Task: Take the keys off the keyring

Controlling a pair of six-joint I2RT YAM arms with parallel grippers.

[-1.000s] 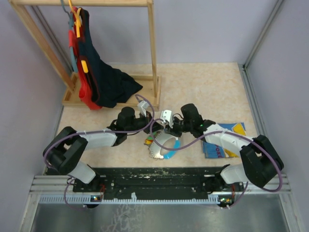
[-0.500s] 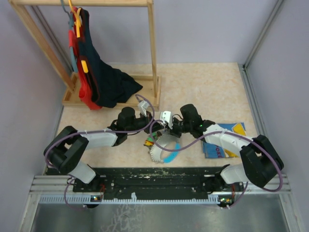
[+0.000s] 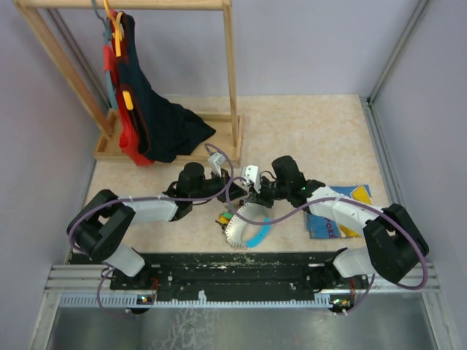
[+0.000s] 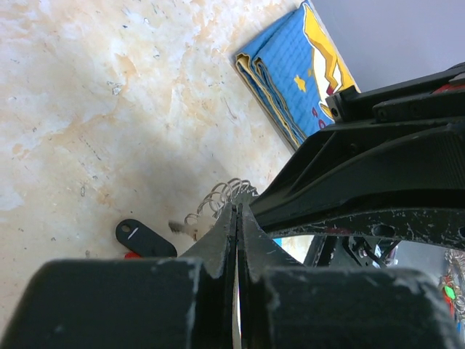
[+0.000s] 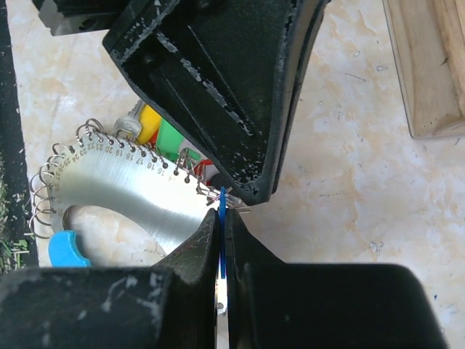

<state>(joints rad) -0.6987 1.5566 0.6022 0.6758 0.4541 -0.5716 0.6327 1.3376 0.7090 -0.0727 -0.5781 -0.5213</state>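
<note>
Desk [image 3: 321, 131] w/ wooden clothes rack [image 3: 232, 73] at back left and folded blue printed cloth [image 3: 356, 195] at right. Both arms meet mid-desk over the keyring [image 3: 237, 226], a crescent steel plate w/ wire loops round its edge and a light-blue patch [image 5: 69, 247]. L claw [image 4: 237, 211] is pressed together right at the plate's edge; can't tell if it nips a loop. R claw [image 5: 221, 214] is closed, pinching a blue key [image 5: 221, 243] seen edge-on as a thin sliver. Green key [image 5: 171, 138], yellow key [image 5: 149, 120] and red key [image 5: 205, 169] sit bunched behind the plate, apparently attached, so the task looks early w/ most left to do. A black-headed key [image 4: 145, 238] lies on the desk nearby; attached or not, unclear. Stamped numerals approx. 16–23 run along the plate; cloth lettering too small to read.
</note>
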